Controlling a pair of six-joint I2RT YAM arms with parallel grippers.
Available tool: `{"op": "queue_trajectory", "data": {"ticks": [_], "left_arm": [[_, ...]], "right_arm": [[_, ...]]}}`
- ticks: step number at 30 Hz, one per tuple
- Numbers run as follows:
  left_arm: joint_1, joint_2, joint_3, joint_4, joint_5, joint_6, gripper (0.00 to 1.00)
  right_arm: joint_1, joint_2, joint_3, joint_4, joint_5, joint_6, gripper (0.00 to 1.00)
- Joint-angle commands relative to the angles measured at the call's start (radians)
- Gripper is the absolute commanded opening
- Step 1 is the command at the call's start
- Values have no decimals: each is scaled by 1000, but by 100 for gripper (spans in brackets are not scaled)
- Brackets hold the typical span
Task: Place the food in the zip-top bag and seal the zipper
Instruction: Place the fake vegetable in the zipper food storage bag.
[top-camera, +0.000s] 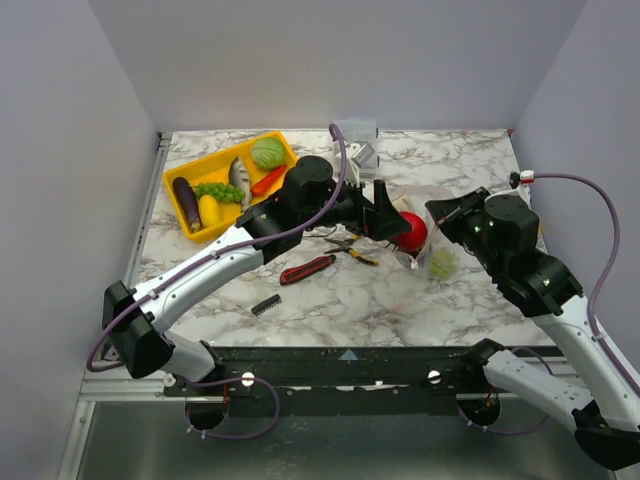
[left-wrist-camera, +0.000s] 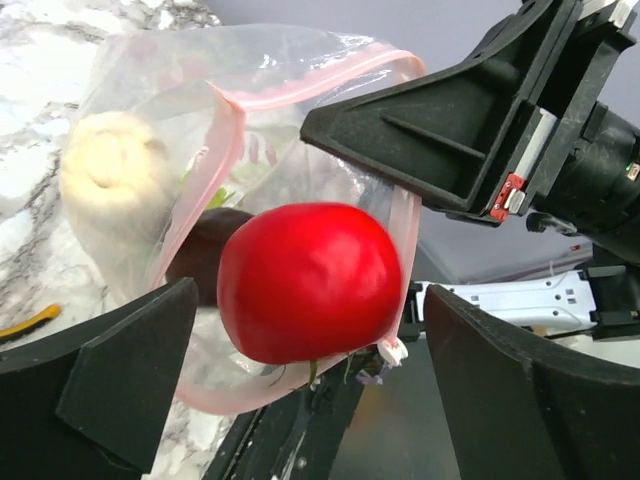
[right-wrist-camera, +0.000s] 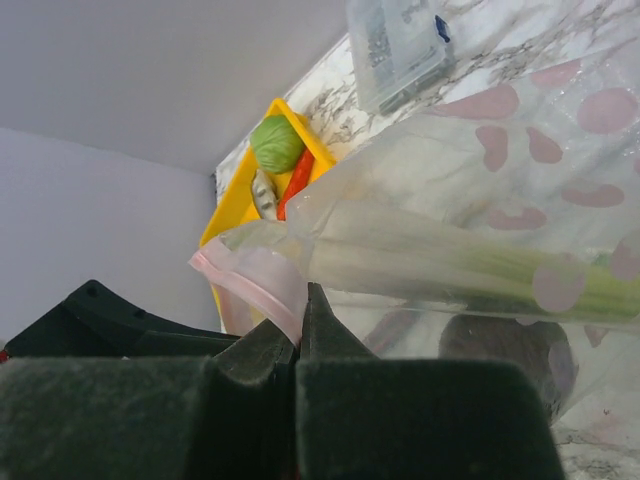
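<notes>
Grey walls enclosed the marbled bench (top-camera: 400, 300). Well off to the left of the left hand (left-wrist-camera: 310, 300), beyond its forearm, sat the yellow tray (top-camera: 222, 156).

- Tray contents: eggplant (top-camera: 186, 203), yellow fruit (top-camera: 208, 210), grapes (top-camera: 220, 190), fish (top-camera: 236, 172), cabbage (top-camera: 268, 153) and an orange-red piece (top-camera: 268, 180). None of these were bagged.
- Red-handled knife (top-camera: 308, 268) and pliers (top-camera: 352, 250) lay on the bench under the left wrist; neither belongs to the task.
- Left hand: fingers spread wide and gripping nothing, with a gap showing on either side of the tomato (left-wrist-camera: 305, 270).
- Tomato: between the left fingers, at the mouth of the zip-top bag (left-wrist-camera: 150, 90) and over its lower lip. Whether it had fully entered could not be told.
- Bag: just ahead of the left fingertips, mouth open toward them. Inside were a celery stalk (right-wrist-camera: 450, 265), a pale round piece (left-wrist-camera: 115, 175) and a dark rounded piece (left-wrist-camera: 205, 250) that could not be identified.
- Zipper (left-wrist-camera: 320, 85): its two strips were apart, unsealed.
- Right hand (right-wrist-camera: 300, 320): fingers closed tight on the bag's rim at the pink strip, lifting the mouth open.

Judgement: loading was partway done. About three pieces were in and the tomato was at the threshold. The tray items and the whole sealing step were left to do.
</notes>
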Motion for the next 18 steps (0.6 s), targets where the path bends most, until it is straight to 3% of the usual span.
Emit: {"op": "queue_trajectory", "data": {"ticks": [1, 6, 11, 13, 15, 18], "left_arm": [[-3, -28, 101, -198, -65, 131, 99], [-2, -19, 184, -339, -114, 191, 98], [5, -48, 129, -348, -181, 187, 74], [5, -66, 72, -315, -196, 167, 75], [7, -65, 32, -281, -185, 147, 83], [7, -18, 36, -262, -124, 140, 77]], "right_arm": [[2, -33, 3, 37, 32, -24, 0], [2, -43, -12, 27, 41, -30, 0], [2, -41, -3, 21, 45, -39, 0], [3, -39, 1, 21, 40, -47, 0], [2, -36, 11, 11, 38, -54, 0], [3, -40, 14, 6, 38, -61, 0]]}}
